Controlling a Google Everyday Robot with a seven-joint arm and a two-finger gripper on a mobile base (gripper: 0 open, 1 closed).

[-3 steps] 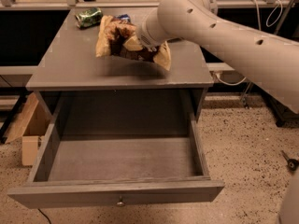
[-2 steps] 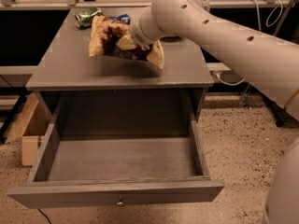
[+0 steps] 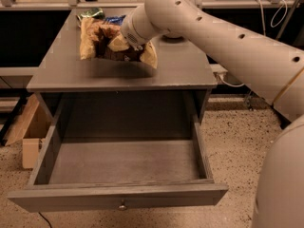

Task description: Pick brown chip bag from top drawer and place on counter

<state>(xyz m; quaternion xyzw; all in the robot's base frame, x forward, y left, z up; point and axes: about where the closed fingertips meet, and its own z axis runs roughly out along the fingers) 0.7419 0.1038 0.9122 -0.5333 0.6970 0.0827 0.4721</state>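
Sagging in crinkly folds, the brown chip bag [image 3: 100, 45], dark-middled with tan ends, lies against the claw [image 3: 124, 41] over the smooth grey surface [image 3: 180, 68], toward its back left. I cannot tell whether the claw is clamped. Below, the shallow top drawer [image 3: 118, 197] stands pulled out above the speckled floor [image 3: 237, 141].

Lab, cables [image 3: 261, 14], end effector [image 3: 124, 41] above counter [image 3: 183, 66]

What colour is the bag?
Chip bag: dark brown, tan ends; camera view. Gripper against it over counter; can't tell whether clamped.
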